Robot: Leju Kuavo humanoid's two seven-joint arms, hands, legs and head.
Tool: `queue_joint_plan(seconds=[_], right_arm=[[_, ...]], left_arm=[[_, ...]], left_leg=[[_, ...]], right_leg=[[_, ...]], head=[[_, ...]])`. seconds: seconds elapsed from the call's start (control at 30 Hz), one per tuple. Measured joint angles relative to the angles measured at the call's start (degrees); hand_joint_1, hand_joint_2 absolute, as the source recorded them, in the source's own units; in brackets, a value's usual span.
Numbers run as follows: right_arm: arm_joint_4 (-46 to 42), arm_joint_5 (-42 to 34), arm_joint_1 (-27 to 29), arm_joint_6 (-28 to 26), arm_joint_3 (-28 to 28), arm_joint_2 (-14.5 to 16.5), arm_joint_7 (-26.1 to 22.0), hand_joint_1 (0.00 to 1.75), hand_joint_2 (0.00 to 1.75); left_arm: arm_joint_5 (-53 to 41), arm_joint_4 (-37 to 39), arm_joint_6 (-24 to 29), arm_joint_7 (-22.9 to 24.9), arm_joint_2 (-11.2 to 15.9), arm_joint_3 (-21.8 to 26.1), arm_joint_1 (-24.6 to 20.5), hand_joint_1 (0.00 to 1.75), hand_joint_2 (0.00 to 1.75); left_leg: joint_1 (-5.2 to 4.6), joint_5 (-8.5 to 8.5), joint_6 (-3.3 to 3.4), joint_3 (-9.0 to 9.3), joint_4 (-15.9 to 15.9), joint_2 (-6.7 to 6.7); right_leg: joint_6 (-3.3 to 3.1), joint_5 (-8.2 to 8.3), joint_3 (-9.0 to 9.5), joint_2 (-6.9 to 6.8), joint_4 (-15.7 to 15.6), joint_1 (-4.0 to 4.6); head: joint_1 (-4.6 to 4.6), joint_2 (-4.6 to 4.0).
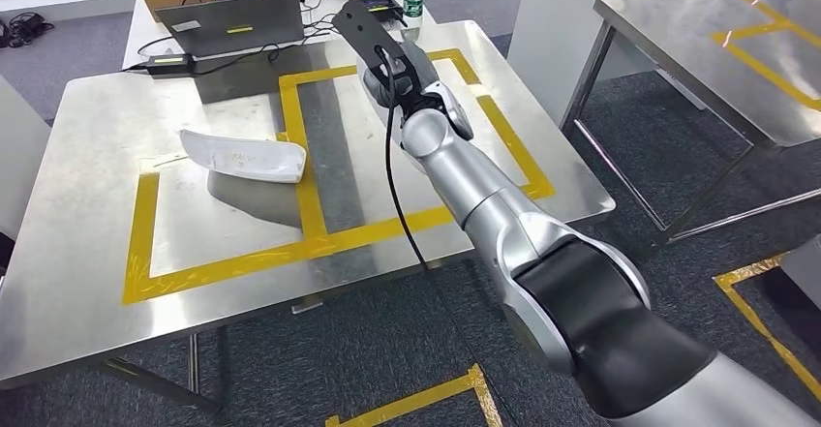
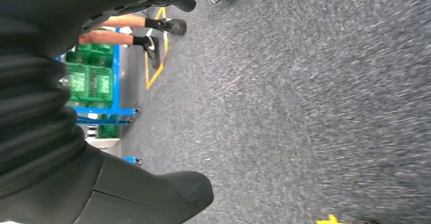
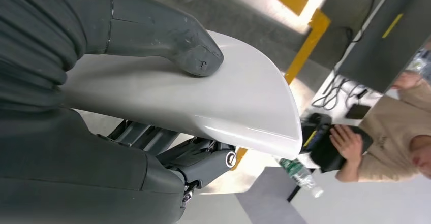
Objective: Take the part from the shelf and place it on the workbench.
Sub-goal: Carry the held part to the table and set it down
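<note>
One silver arm, the robot's right, stretches forward over the steel workbench (image 1: 97,253) toward its far edge, and the right hand (image 3: 152,107) clamps a pale curved part (image 3: 244,102), thumb on top and darker fingers beneath it; from the head view the wrist hides both hand and part. A second white part (image 1: 242,156) lies on the workbench near its left side, just beside the yellow tape (image 1: 310,204). The left hand (image 2: 101,183) hangs over grey carpet, and whether its fingers are spread or curled cannot be told.

workbench (image 1: 97,243): brushed metal | part (image 3: 228,102): smooth glossy plastic | floor (image 2: 305,107): rough carpet
</note>
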Motion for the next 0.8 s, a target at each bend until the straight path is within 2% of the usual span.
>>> queue_joint_plan(seconds=[0.03, 0.07, 0.1, 0.13, 0.2, 0.23, 0.27, 0.3, 0.4, 0.47, 0.53, 0.57, 0.6, 0.63, 0.67, 0.7, 0.73, 0.77, 0.8], right_arm=[[0.02, -0.01, 0.08, 0.02, 0.0, -0.11, 0.05, 1.75, 1.75], [0.04, -0.01, 0.26, 0.03, 0.0, -0.26, 0.18, 1.75, 1.75], [0.06, -0.02, 0.44, 0.03, 0.0, -0.44, 0.33, 1.75, 1.75], [0.06, -0.02, 0.54, -0.01, 0.0, -0.61, 0.46, 1.75, 1.75], [0.05, -0.03, 0.56, -0.18, 0.0, -1.01, 0.52, 1.75, 1.75], [0.04, -0.04, 0.54, -0.27, 0.0, -1.17, 0.5, 1.75, 1.75], [0.04, -0.06, 0.58, -0.34, 0.0, -1.29, 0.49, 1.75, 1.75], [0.04, -0.08, 0.68, -0.4, 0.0, -1.43, 0.49, 1.75, 1.75], [0.02, -0.11, 0.88, -0.61, 0.0, -1.83, 0.56, 1.75, 1.75], [-0.02, -0.09, 0.86, -0.8, 0.0, -1.96, 0.61, 1.75, 1.75], [-0.02, -0.06, 1.13, -0.9, 0.0, -2.06, 0.68, 1.75, 1.75], [-0.01, -0.05, 1.4, -0.9, 0.0, -2.13, 0.72, 1.75, 1.75], [-0.01, -0.05, 1.68, -0.91, 0.0, -2.2, 0.76, 1.75, 1.75], [0.0, -0.05, 1.91, -0.91, 0.0, -2.26, 0.79, 1.75, 1.75], [-0.01, -0.04, 2.02, -0.93, 0.0, -2.31, 0.81, 1.75, 1.75], [-0.01, -0.04, 2.05, -0.95, 0.0, -2.34, 0.81, 1.75, 1.75], [0.0, -0.02, 1.98, -0.96, 0.0, -2.36, 0.79, 1.75, 1.75], [0.01, -0.01, 1.89, -0.95, 0.0, -2.38, 0.77, 1.75, 1.75], [0.02, 0.01, 1.89, -0.94, 0.0, -2.41, 0.78, 1.75, 1.75]], left_arm=[[-0.1, 0.0, 0.0, -0.01, -0.02, 0.0, -0.13, 0.0, 1.75], [-0.21, 0.0, 0.01, -0.01, -0.03, 0.0, -0.18, 0.0, 1.75], [-0.32, 0.01, 0.01, 0.01, -0.07, 0.0, -0.17, 0.0, 1.75], [-0.44, 0.01, 0.01, 0.03, -0.11, 0.0, -0.15, 0.0, 1.75], [-0.68, 0.0, -0.03, 0.04, -0.23, 0.0, -0.13, 0.0, 1.75], [-0.78, -0.02, -0.08, 0.05, -0.26, 0.0, -0.16, 0.0, 1.75], [-0.83, -0.04, -0.11, 0.07, -0.25, 0.0, -0.19, 0.0, 1.75], [-0.86, -0.06, -0.15, 0.09, -0.24, -0.01, -0.2, 0.0, 1.75], [-1.02, -0.05, -0.23, 0.12, -0.37, -0.02, -0.13, 0.0, 1.75], [-1.29, -0.05, -0.26, 0.12, -0.39, -0.04, -0.18, 0.0, 1.75], [-1.53, -0.05, -0.28, 0.14, -0.39, -0.09, -0.21, 0.0, 1.75], [-1.59, -0.05, -0.3, 0.16, -0.39, -0.1, -0.19, 0.0, 1.75], [-1.62, -0.03, -0.32, 0.19, -0.4, -0.11, -0.16, 0.0, 1.75], [-1.64, -0.02, -0.33, 0.21, -0.41, -0.11, -0.14, 0.0, 1.75], [-1.65, -0.02, -0.34, 0.21, -0.42, -0.12, -0.13, 0.0, 1.75], [-1.67, -0.02, -0.34, 0.21, -0.42, -0.13, -0.14, 0.0, 1.75], [-1.68, -0.01, -0.34, 0.21, -0.4, -0.14, -0.16, 0.0, 1.75], [-1.7, -0.01, -0.35, 0.21, -0.4, -0.15, -0.21, 0.0, 1.75], [-1.73, 0.0, -0.36, 0.21, -0.41, -0.16, -0.27, 0.0, 1.75]], left_leg=[[0.1, -0.01, 0.0, -0.03, 0.05, -0.23], [0.22, -0.08, -0.1, -0.04, 0.14, -0.52], [0.37, -0.2, -0.29, -0.05, 0.3, -0.85], [0.61, -0.41, -0.62, -0.06, 0.57, -1.15], [1.13, -1.12, -1.59, -0.1, 1.39, -1.62], [1.21, -1.55, -2.2, -0.21, 1.89, -1.79], [1.22, -1.87, -2.76, -0.3, 2.21, -1.89], [1.19, -2.04, -3.27, -0.36, 2.29, -1.97], [1.34, -2.27, -4.48, -0.26, 2.12, -2.01], [1.36, -3.81, -4.77, -1.9, 5.45, -1.68], [1.13, -6.37, -4.61, -6.07, 12.97, -1.44], [0.96, -7.06, -4.47, -8.28, 16.39, -1.44], [0.8, -6.81, -4.25, -9.82, 18.24, -1.44], [0.61, -5.41, -3.92, -10.29, 17.87, -1.44], [0.38, -3.09, -3.47, -9.66, 15.36, -1.44], [0.08, -0.49, -2.91, -8.37, 11.5, -1.4], [-0.27, 1.34, -2.34, -6.89, 8.02, -1.32], [-0.58, 2.08, -1.87, -5.54, 5.1, -1.26], [-0.82, 2.01, -1.54, -4.73, 3.41, -1.21]], right_leg=[[0.23, -1.62, -2.01, 0.5, 4.02, -0.21], [0.49, -2.51, -3.68, 0.68, 7.14, -0.46], [0.72, -2.31, -4.47, 0.72, 8.32, -0.72], [0.96, -0.96, -4.07, 0.72, 7.04, -1.0], [1.49, 2.72, -0.76, 0.77, -0.18, -1.58], [1.46, 3.75, 0.84, 0.94, -3.48, -1.65], [1.2, 4.0, 1.8, 1.08, -5.41, -1.63], [0.74, 3.62, 2.11, 1.22, -5.97, -1.48], [-0.94, 3.31, 2.23, 1.27, -5.87, -1.33], [-1.83, 3.09, 2.72, 1.28, -6.02, -1.41], [-2.45, 2.56, 3.25, 1.28, -6.04, -1.16], [-2.65, 2.24, 3.57, 1.28, -6.04, -0.97], [-2.77, 1.87, 3.97, 1.29, -6.03, -0.76], [-2.82, 1.45, 4.48, 1.3, -6.03, -0.58], [-2.83, 0.99, 5.08, 1.3, -6.03, -0.42], [-2.78, 0.48, 5.69, 1.3, -6.07, -0.34], [-2.64, 0.01, 6.17, 1.29, -6.09, -0.18], [-2.43, -0.35, 6.41, 1.31, -6.14, -0.11], [-2.16, -0.54, 6.54, 1.3, -6.24, -0.07]], head=[[0.01, 0.0], [-0.01, 0.0], [-0.01, 0.0], [0.0, 0.0], [0.02, 0.0], [0.03, 0.0], [0.01, 0.0], [-0.02, 0.0], [-0.08, 0.0], [-0.3, 0.0], [-0.48, 0.0], [-0.45, 0.0], [-0.45, 0.0], [-0.45, 0.0], [-0.44, 0.0], [-0.45, 0.0], [-0.48, 0.0], [-0.54, 0.0], [-0.54, 0.0]])
